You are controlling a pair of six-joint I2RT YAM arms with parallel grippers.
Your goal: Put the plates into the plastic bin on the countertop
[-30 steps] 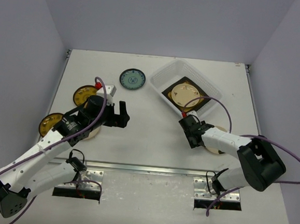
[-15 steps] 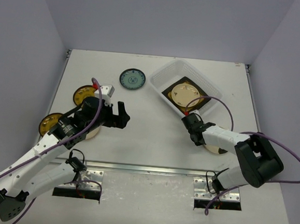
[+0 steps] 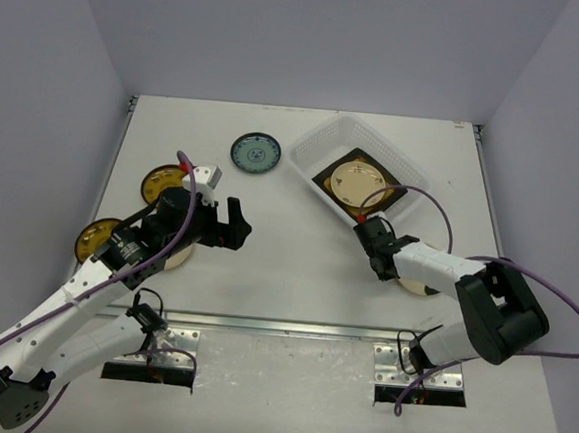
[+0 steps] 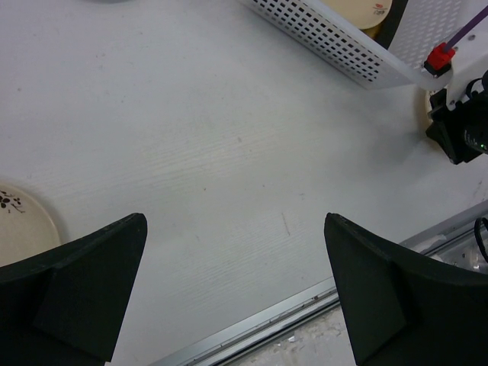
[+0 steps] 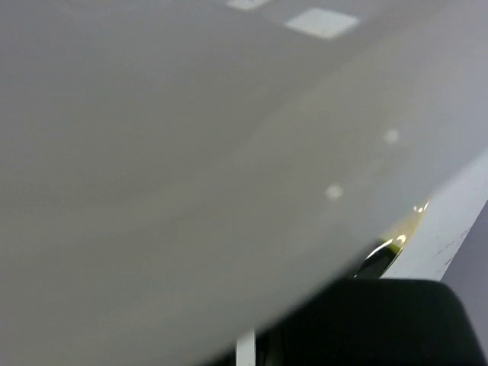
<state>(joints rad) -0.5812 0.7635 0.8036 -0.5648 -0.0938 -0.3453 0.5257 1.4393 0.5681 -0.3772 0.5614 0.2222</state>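
- White flat bench (image 3: pixel 284 286) with a metal front edge, walled in plain grey; both arms are mounted at its near edge.
- Round amber plate with a dark rim (image 3: pixel 96 233) lies at the bench's left edge.
- Second amber plate (image 3: pixel 160 179) lies farther back, apart from the first.
- Round cream plate (image 3: pixel 180 258) lies just beside the nearer amber one and is partly hidden under the left arm.
- Left tool (image 3: pixel 231 222): its black fingers (image 4: pixel 91 290) are spread wide apart over bare bench.
- Round teal patterned plate (image 3: pixel 255 154) lies behind the left tool, near the bin but clear of it.
- Translucent white plastic bin (image 3: pixel 320 144) with perforated sides stands at an angle at rear right.
- Gold-rimmed cream plate (image 3: pixel 353 177) lies flat inside the bin.
- Right tool (image 3: pixel 379 267): its jaws are together, low at the left rim of a pale cream plate (image 3: pixel 416 286) near the bin's near corner. Whether that rim is pinched cannot be told.
- Right wrist view: a blurred pale surface fills it.
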